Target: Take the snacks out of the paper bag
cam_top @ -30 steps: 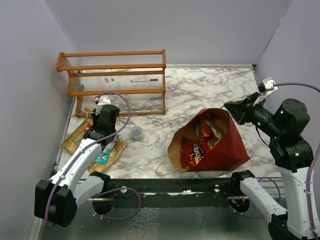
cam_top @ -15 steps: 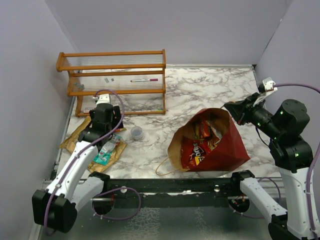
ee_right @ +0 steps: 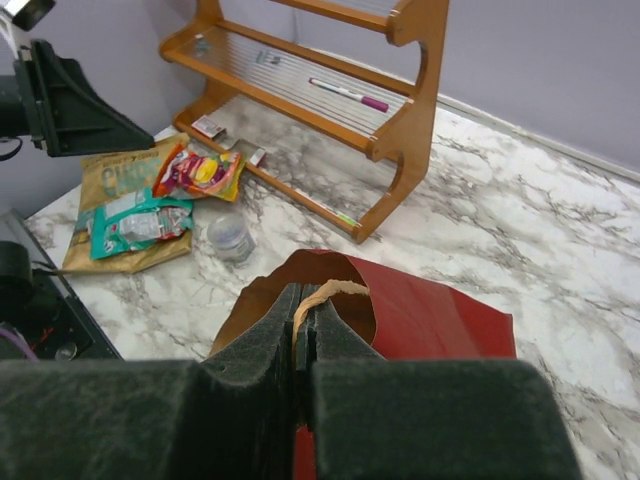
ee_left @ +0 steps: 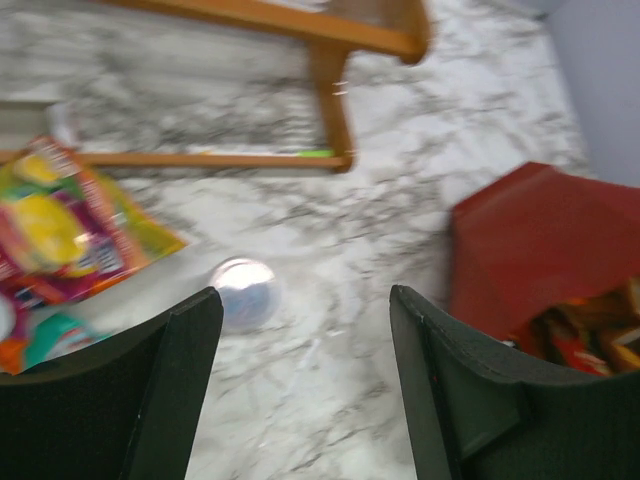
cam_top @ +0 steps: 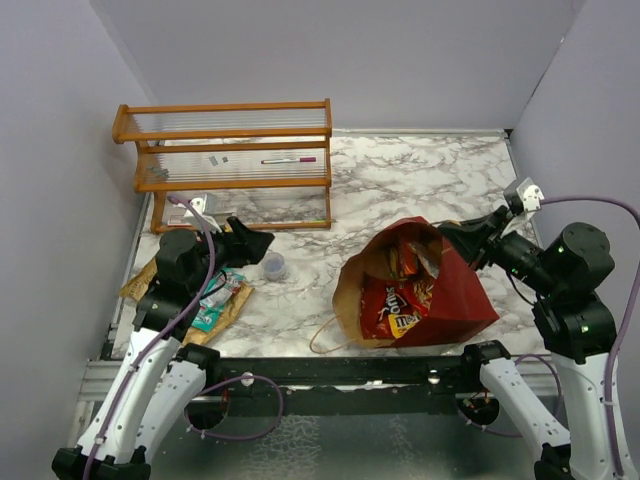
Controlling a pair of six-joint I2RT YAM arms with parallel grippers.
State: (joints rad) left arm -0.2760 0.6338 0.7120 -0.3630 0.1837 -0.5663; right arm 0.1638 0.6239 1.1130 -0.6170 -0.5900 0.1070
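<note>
Right wrist view: right tool (ee_right: 302,312) clamps the paper bag (ee_right: 430,320).

Marble table (cam_top: 420,170) bears rack (cam_top: 225,106), snacks (cam_top: 215,300), container (cam_top: 273,266), paper bag (cam_top: 462,297).

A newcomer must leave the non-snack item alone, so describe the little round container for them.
Find the wooden rack at the far left of the table. In front of it, between the loose packets and the dark red paper bag, stands a small tub. It alone is round and see-through; its neighbours are flat, colourful packets.
</note>
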